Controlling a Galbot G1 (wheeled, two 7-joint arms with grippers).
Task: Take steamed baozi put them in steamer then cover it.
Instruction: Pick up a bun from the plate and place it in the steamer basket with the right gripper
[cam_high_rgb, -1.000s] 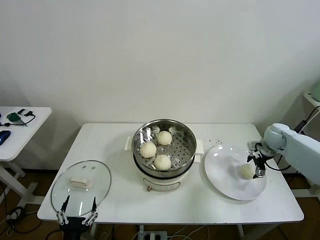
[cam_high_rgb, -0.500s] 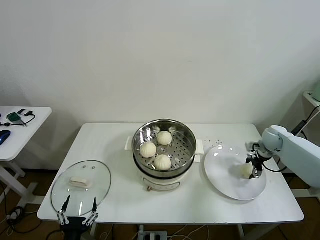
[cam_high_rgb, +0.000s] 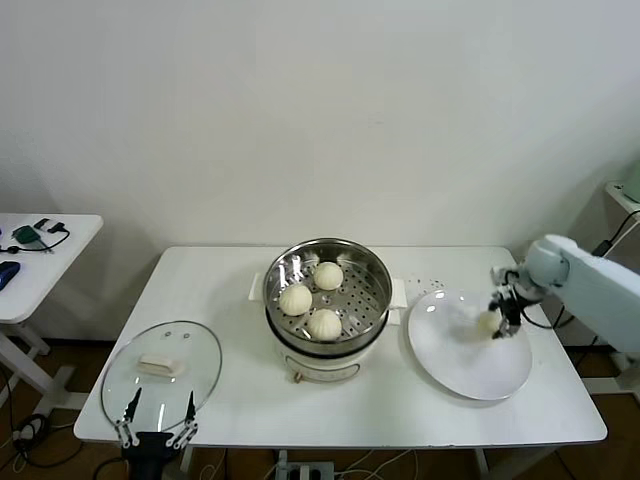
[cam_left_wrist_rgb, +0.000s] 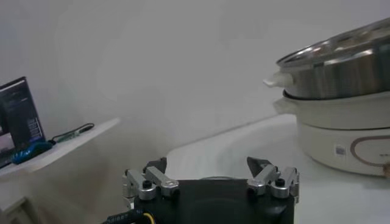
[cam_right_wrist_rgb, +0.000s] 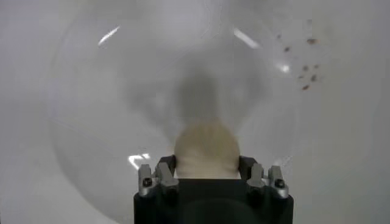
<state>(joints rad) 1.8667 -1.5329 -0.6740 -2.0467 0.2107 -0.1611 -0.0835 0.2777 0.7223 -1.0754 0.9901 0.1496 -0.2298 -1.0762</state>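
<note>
The last baozi (cam_high_rgb: 487, 321) is clamped between the right gripper (cam_high_rgb: 503, 315) fingers above the plate (cam_high_rgb: 460, 370), evidently for carrying to the steamer (cam_high_rgb: 327, 290), while the left gripper (cam_high_rgb: 157, 418), fingers spread and empty, is parked beside the cover (cam_high_rgb: 160, 365).

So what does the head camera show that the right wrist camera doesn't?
Only the head view shows the steamer holding three baozi, the glass cover lying on the table, and the left gripper open at the table's front edge. Only the right wrist view shows close up how the right gripper is shut on the fourth baozi. Both show that baozi over the white plate.
</note>
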